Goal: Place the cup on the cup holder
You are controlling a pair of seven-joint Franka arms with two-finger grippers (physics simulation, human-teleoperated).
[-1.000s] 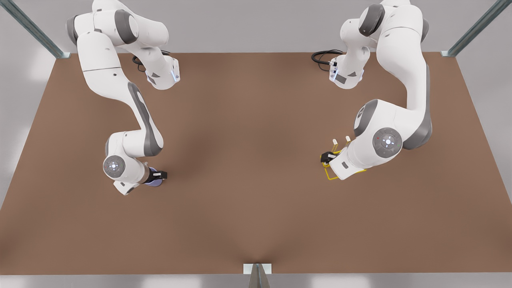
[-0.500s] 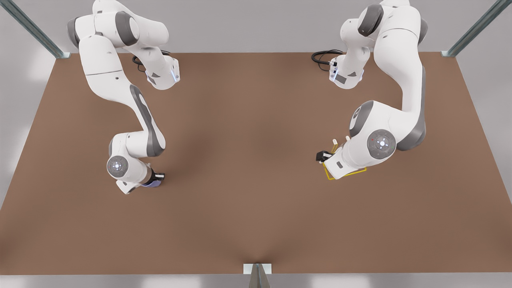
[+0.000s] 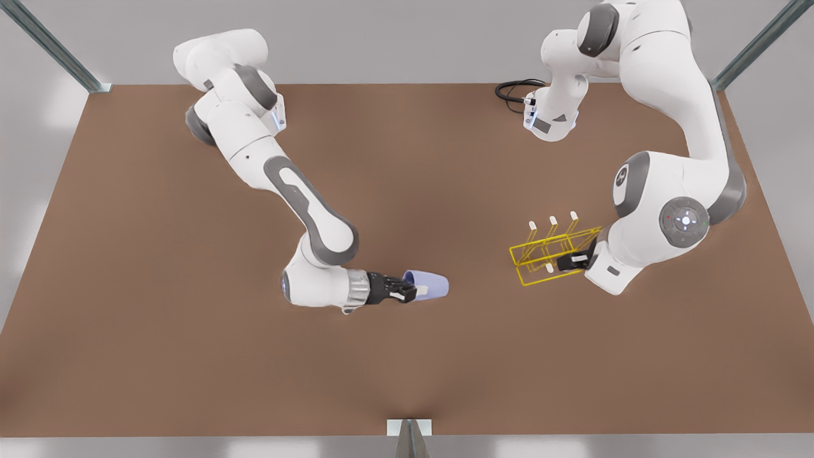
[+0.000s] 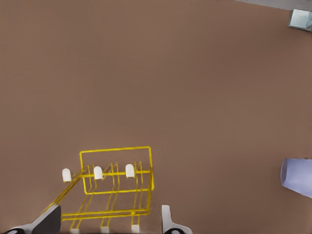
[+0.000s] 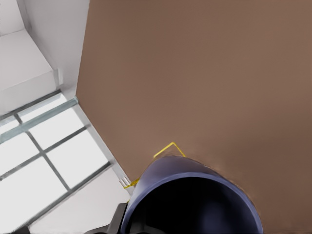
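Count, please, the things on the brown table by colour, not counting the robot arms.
Lavender-blue: 1, the cup, held by the right pincer.
Yellow: 1, the cup holder, at the left pincer.
Total: 2.

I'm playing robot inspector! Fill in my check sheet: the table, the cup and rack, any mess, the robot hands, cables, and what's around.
Surface: brown table, bare apart from the job's things.
Cup: pale lavender, held on its side, still apart from the rack.
Cup holder: yellow wire rack with white-tipped pegs, standing on the table.
Clutter: nothing seen.
Right gripper: shut on the cup, on the front view's left.
Left gripper: at the rack's end, open above the frame.
Cables: black loop by the arm base at the front view's right.
Surroundings: grey walls, metal frame posts.
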